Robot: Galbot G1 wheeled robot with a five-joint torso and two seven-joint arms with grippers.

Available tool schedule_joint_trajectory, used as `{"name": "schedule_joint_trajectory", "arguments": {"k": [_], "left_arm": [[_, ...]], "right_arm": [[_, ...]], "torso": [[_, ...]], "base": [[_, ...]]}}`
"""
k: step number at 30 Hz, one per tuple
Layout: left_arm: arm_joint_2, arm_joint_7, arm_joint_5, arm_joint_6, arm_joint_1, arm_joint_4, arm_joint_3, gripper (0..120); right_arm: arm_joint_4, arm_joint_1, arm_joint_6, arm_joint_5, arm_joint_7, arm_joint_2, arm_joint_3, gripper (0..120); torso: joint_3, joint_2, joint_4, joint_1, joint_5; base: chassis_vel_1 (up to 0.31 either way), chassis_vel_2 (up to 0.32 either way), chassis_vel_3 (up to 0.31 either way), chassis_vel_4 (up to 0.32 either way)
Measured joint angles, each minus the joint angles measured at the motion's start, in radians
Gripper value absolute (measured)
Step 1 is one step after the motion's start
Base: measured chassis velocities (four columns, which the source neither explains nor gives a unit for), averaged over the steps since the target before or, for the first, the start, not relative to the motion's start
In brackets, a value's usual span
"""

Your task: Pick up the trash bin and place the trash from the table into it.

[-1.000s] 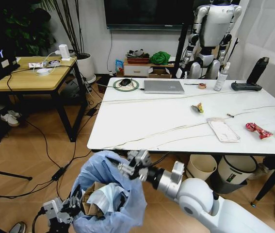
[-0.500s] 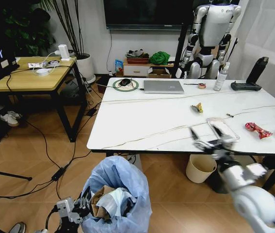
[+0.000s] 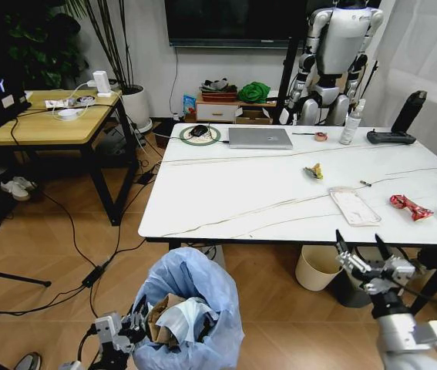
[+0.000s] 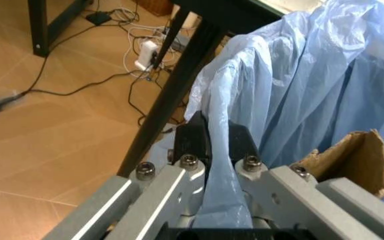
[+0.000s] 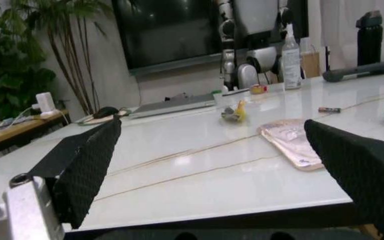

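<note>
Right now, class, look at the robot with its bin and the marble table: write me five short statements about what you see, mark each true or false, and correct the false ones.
1. The left tool is clamped on the blue bag of the trash bin. True.
2. The right tool grips the clear plastic pack. False: it is open and empty, in front of the table's near edge, and the pack lies on the table.
3. Brown cardboard sits inside the bin. True.
4. The red wrapper is already in the bin. False: it lies on the table, near the right end.
5. The silver laptop stands open. False: it lies shut on the far side.
</note>
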Motion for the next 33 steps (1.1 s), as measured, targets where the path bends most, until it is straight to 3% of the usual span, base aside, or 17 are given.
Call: {"name": "schedule_joint_trajectory", "arguments": {"k": [11, 33], "left_arm": [[0.018, 0.001, -0.009, -0.003, -0.007, 0.011, 0.015, 0], [-0.007, 0.003, 0.01, -0.009, 0.012, -0.009, 0.017, 0]], "right_arm": [[-0.02, -0.003, 0.023, -0.029, -0.036, 0.068, -0.006, 100], [-0.036, 0.023, 0.022, 0.009, -0.042, 0.043, -0.019, 100]], "torso": [[0.0, 0.0, 0.0, 0.0, 0.0002], [0.0, 0.0, -0.0001, 0.0, 0.0003]], "base": [[-0.07, -0.06, 0.063, 0.06], [-0.027, -0.024, 0.023, 0.024]]}}
